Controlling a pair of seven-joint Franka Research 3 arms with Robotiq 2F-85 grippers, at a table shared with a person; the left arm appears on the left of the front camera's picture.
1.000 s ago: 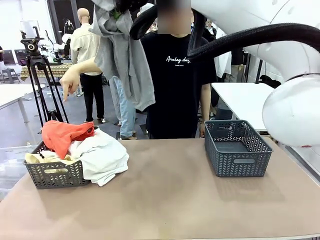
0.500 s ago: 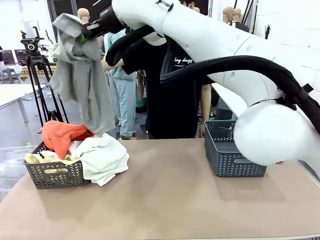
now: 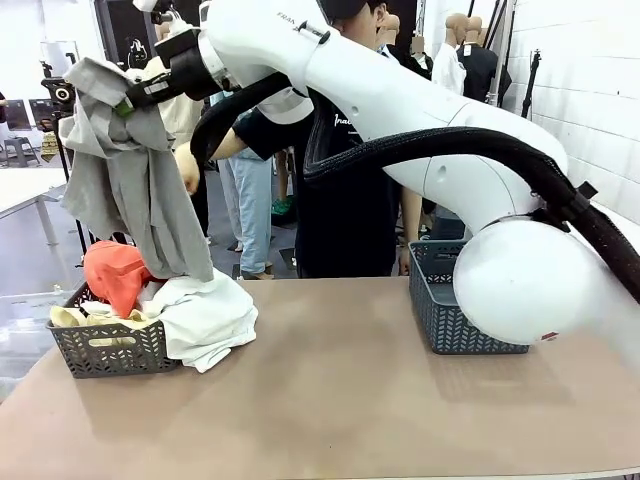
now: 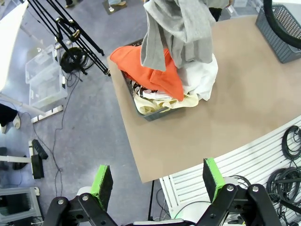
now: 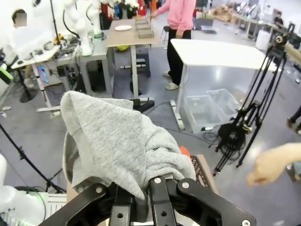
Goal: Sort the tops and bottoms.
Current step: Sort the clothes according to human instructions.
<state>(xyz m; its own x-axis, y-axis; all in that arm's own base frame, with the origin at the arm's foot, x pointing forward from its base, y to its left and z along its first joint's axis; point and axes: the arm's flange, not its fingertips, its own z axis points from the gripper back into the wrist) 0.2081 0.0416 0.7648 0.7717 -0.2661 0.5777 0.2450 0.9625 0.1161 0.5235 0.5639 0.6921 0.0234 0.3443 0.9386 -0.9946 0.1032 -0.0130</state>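
Observation:
My right gripper [image 3: 125, 103] has reached across to the left and is shut on a grey garment [image 3: 125, 185]. The garment hangs over the left basket [image 3: 105, 350], its hem touching the pile. In the right wrist view the grey garment [image 5: 117, 136] bunches over my right gripper [image 5: 151, 188]. The pile holds an orange-red garment [image 3: 115, 275], a white one [image 3: 205, 312] and a pale yellow one [image 3: 65, 318]. From above, my left gripper [image 4: 157, 181] is open, high over the floor and table edge. Below it lie the orange-red garment [image 4: 150, 70], a black-and-white patterned piece [image 4: 140, 89] and the hanging grey garment [image 4: 181, 28].
A second dark basket [image 3: 440, 305] stands at the right, partly behind my right arm. A person in a black T-shirt stands at the far side, one hand [image 3: 187, 165] near the hanging garment. A tripod [image 4: 70, 33] and clear plastic bins [image 4: 44, 84] stand left of the table.
My right arm has swung the grey garment leftward from above the table's middle to over the left basket, and its hem now rests on the pile.

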